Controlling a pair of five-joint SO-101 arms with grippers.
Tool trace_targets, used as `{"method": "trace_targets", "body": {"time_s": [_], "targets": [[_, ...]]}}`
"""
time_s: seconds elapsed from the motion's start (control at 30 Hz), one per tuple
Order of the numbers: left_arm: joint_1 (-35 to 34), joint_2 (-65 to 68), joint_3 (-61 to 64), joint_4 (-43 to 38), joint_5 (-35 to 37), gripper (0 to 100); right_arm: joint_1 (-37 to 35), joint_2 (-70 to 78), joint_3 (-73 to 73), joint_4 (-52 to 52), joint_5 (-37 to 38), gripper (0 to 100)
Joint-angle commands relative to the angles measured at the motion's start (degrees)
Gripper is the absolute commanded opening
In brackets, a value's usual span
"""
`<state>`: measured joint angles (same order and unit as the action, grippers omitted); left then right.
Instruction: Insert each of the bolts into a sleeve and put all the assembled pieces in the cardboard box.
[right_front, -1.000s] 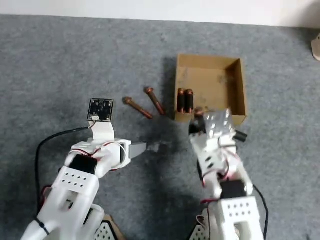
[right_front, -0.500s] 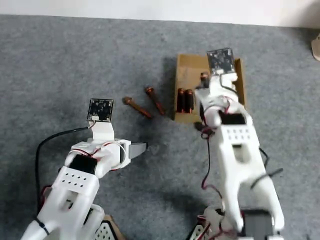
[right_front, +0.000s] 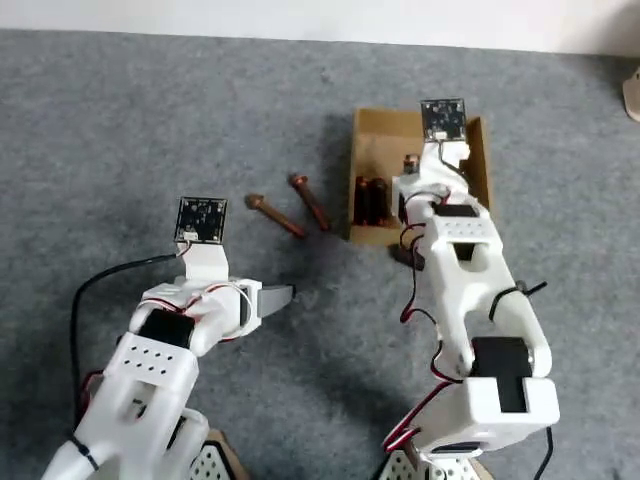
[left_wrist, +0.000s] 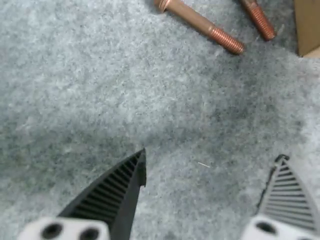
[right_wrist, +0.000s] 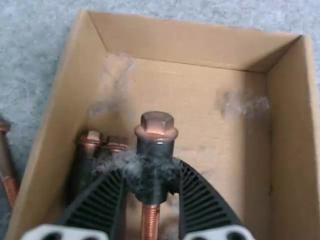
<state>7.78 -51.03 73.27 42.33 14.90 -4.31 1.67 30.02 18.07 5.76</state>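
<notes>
Now my right gripper (right_wrist: 150, 171) grips a sleeved bolt (right_wrist: 157, 131) over the cardboard box (right_wrist: 190, 40). Left gripper (left_wrist: 212, 154) gapes wide

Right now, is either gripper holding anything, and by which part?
The right gripper holds a sleeved bolt by its dark sleeve, just below the hex head, over the cardboard box. The left gripper is open and holds nothing.

A grey, felt-like desk covering (right_front: 150, 120) spreads across the whole surface, its nap mottled lighter and darker. A short pale fibre (left_wrist: 203, 164) lies on it. Along the far side runs an off-white strip (right_front: 300, 18). A small beige object (right_front: 632, 95), cut off at the right edge, cannot be identified.
</notes>
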Motion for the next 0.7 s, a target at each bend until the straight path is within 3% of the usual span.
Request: {"method": "trace_targets", "body": {"time_s": [0.0,0.13,0.33,0.67], "targets": [[-0.3,-0.8,-1.5,0.2,-1.1,36,0.4,-1.4,-3.6,-1.1,-0.5,8.1],[-0.3,-0.8,-1.5,0.2,-1.1,36,0.5,-1.5,-3.6,0.8,-0.1,19.4],[0.0,-0.8,-1.5,0.2,-4.1,36,0.3,-5.9,-3.5,8.7,4.2,20.3],[0.0,-0.8,-1.5,0.2,-4.2,36,-4.4,-19.6,-3.6,31.9,31.7,20.3]]}}
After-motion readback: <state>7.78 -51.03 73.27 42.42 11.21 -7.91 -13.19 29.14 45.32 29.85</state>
